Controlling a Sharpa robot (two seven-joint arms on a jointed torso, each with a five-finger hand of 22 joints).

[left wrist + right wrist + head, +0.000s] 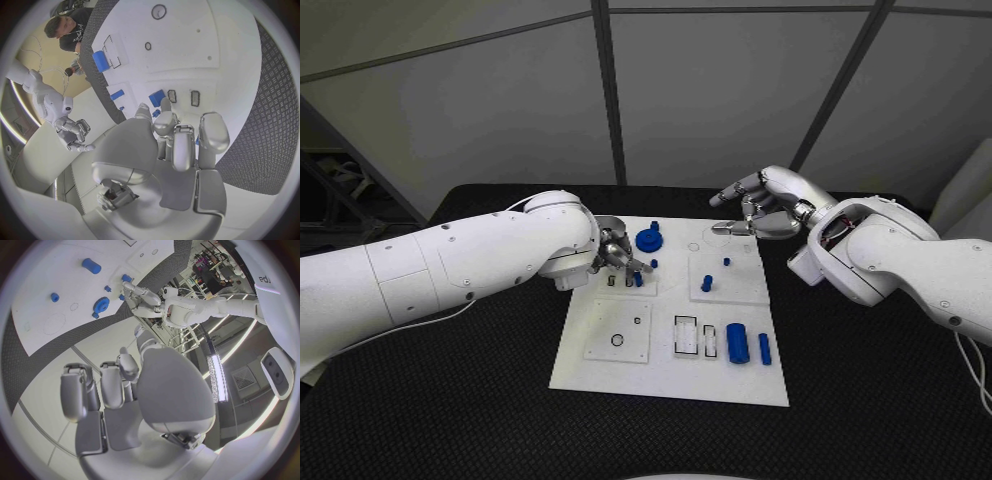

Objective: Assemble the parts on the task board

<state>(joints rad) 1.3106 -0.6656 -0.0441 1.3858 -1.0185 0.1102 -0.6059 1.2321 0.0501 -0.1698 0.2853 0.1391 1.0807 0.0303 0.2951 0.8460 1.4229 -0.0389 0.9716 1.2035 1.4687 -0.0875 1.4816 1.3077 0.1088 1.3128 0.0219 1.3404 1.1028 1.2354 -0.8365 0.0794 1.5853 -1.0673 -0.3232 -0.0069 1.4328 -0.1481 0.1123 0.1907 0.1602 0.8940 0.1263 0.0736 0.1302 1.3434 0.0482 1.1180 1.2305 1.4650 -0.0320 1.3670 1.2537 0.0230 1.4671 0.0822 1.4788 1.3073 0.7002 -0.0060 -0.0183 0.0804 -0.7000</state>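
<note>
The white task board (596, 368) lies in the middle of the black table. My left hand (620, 260) hovers low over its far left part, fingertips right above a small blue part (635, 280) (157, 97); whether the fingers touch or hold anything is hidden. A blue gear (651, 240) (101, 304) lies just beyond that hand. Two small blue pegs (707, 283) stand on the board's right half. Near the front right lie a blue cylinder (737, 343) (100, 61) and a blue bar (764, 347). My right hand (759, 210) is raised over the far right corner, fingers apart and empty.
Black-outlined rectangular slots (687, 335) and a ring mark (616, 341) show on the board's front half. Black table (444, 400) surrounds the board on all sides. Grey wall panels stand behind the table.
</note>
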